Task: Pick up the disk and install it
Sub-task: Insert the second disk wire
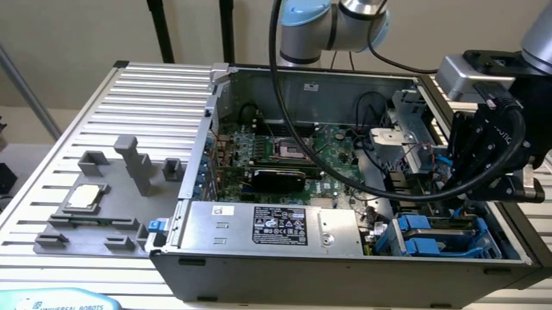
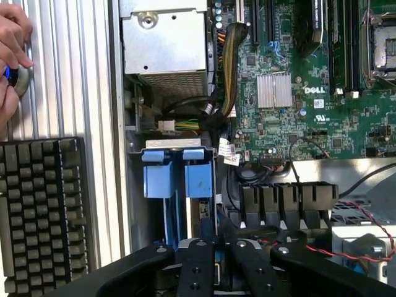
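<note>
— Where to find the disk (image 2: 199,180)?

— Set in its blue frame, standing in the drive bay at the near right corner of the open computer case (image 1: 345,271), just beside a second blue frame (image 2: 156,179).

— And the pincer (image 2: 216,246)?

— Down in that same corner, right at the disk. Cannot tell whether clenched on it or released.

— Anything else around?

— A small square chip (image 1: 86,196) on the counter (image 1: 155,84), left of the case. Also a keyboard (image 2: 40,210) and a hand (image 2: 9,55) outside the case.

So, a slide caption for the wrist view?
The tool hangs above blue drive carriers inside an open computer case.
</note>
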Tool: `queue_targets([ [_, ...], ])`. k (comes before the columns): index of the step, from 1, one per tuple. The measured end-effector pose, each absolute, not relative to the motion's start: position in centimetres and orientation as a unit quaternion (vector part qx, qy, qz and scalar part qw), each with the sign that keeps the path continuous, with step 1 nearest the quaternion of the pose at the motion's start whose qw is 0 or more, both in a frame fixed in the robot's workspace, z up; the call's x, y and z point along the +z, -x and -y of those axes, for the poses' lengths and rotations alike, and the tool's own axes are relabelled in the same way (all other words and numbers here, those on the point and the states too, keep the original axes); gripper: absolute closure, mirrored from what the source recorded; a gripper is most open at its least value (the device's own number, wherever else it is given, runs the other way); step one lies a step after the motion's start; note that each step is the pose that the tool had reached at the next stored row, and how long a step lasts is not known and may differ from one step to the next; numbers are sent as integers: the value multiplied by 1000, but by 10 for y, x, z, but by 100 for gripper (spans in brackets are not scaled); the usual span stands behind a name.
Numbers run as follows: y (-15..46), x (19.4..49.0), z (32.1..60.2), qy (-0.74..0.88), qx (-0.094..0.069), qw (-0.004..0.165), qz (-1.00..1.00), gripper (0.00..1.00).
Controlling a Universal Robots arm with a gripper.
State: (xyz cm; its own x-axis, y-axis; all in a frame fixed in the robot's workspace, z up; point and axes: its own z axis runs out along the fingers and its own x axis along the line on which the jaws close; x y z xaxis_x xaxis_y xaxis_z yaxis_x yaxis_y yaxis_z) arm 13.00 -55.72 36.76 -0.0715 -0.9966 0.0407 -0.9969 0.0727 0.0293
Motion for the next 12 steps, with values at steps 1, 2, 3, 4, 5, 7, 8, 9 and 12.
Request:
queue_targets([
  [1, -127, 368, 557, -681, 4, 24, 732, 84],
  [2, -124, 367, 558, -681, 4, 24, 732, 84],
  [3, -122, 367, 558, -682, 5, 23, 731, 84],
  [4, -121, 365, 558, -682, 6, 22, 731, 84],
  [5, -120, 364, 558, -683, 6, 22, 730, 84],
  [7, -120, 361, 558, -684, 8, 20, 729, 84],
  [8, -120, 360, 558, -684, 9, 19, 729, 84],
  [9, -120, 359, 558, -685, 10, 17, 728, 84],
  [12, -120, 357, 558, -686, 18, 9, 728, 84],
])
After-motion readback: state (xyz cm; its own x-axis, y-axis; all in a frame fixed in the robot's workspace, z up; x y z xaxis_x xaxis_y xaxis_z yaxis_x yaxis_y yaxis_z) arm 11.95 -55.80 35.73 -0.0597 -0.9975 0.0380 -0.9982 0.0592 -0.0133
